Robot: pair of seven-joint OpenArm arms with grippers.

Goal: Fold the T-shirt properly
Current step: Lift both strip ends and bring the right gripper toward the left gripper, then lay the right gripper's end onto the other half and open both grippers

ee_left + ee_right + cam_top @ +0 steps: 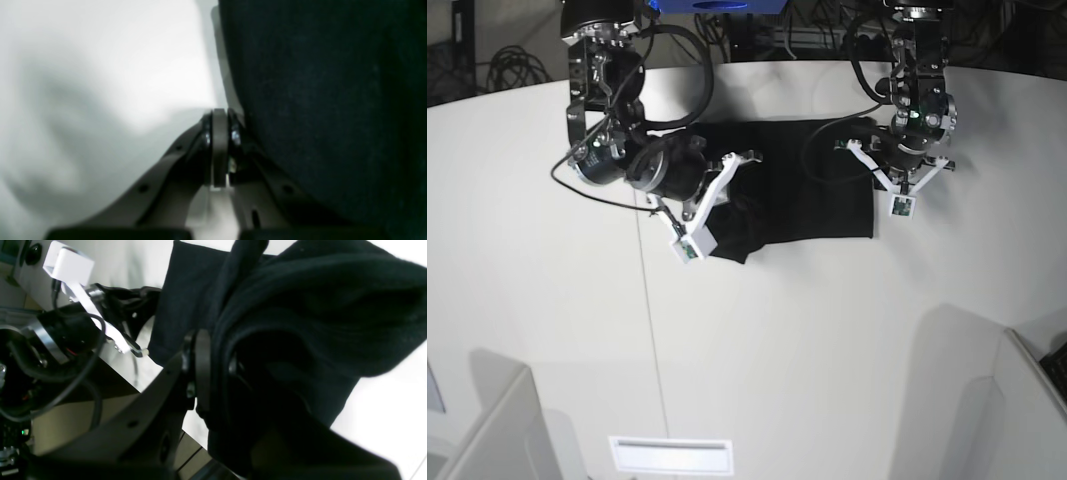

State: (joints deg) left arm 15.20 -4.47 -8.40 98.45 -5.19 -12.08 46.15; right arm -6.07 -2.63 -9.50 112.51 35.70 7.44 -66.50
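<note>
The T-shirt point(842, 215) lies at upper centre of the base view. The right gripper point(215, 351) grips a raised fold; the left gripper point(220, 115) is closed beside the edge, apparently empty. Caution: pulling the fold without opposing restraint may drag or skew the flat section.

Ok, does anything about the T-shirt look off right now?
Nothing damaged that I can see. The T-shirt is uneven, though: flat beside the left pincer, but lifted into loose, draping folds at the right pincer.
</note>
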